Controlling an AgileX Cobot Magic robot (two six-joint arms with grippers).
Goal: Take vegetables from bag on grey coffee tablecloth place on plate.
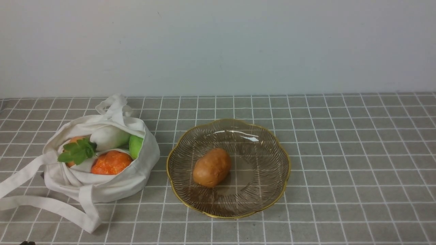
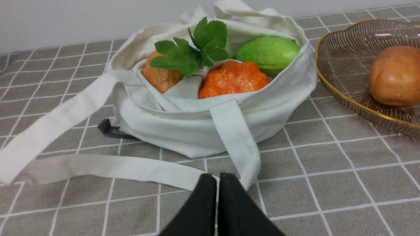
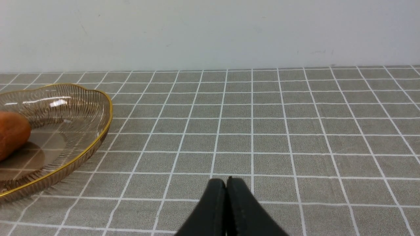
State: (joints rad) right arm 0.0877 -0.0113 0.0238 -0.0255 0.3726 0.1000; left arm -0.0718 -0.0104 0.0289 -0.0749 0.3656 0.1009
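Observation:
The white cloth bag [image 1: 112, 185] lies open on the left of the grey checked tablecloth [image 1: 340, 153]. In it are a bumpy orange piece [image 1: 111, 163], a white radish [image 1: 109, 137], a green piece [image 1: 135, 145], a leafy sprig [image 1: 77, 151] and another orange piece [image 1: 73, 140]. The brown potato [image 1: 212, 167] lies in the gold-rimmed glass plate [image 1: 272, 204] at centre. My left gripper [image 2: 217, 178] is shut and empty, low over the cloth just short of the bag [image 2: 197, 127] and its strap [image 2: 234, 137]. My right gripper [image 3: 226, 182] is shut and empty, to the right of the plate [image 3: 98, 137].
The bag's long straps [image 1: 44, 204] trail over the cloth toward the front left edge. A pale wall [image 1: 218, 47] runs along the back of the table. Neither arm shows in the front view.

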